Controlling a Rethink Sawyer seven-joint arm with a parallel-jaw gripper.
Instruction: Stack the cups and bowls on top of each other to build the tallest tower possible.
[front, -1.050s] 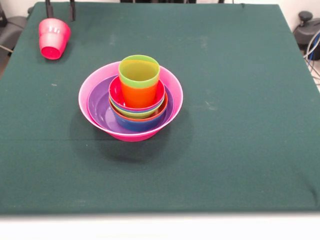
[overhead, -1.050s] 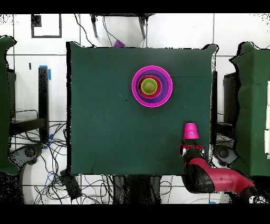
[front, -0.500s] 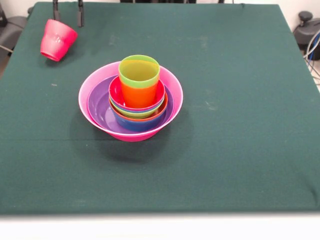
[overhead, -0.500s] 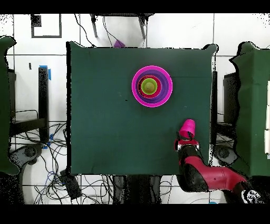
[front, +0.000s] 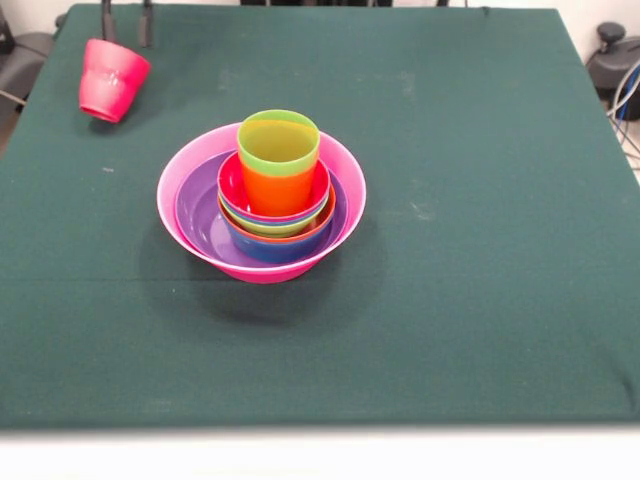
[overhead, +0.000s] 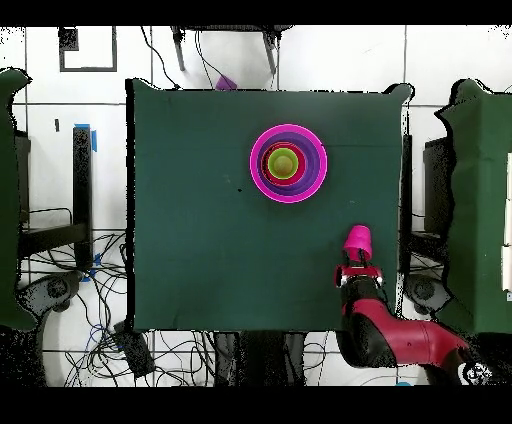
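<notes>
Your hand (front: 124, 22) holds the red-pink cup (front: 111, 79) above the table. That cup hangs tilted near the desk (front: 480, 200) corner, well apart from the tower (front: 262, 200). Lift it clear, then lower it straight into the lime green cup (front: 279, 141).
</notes>
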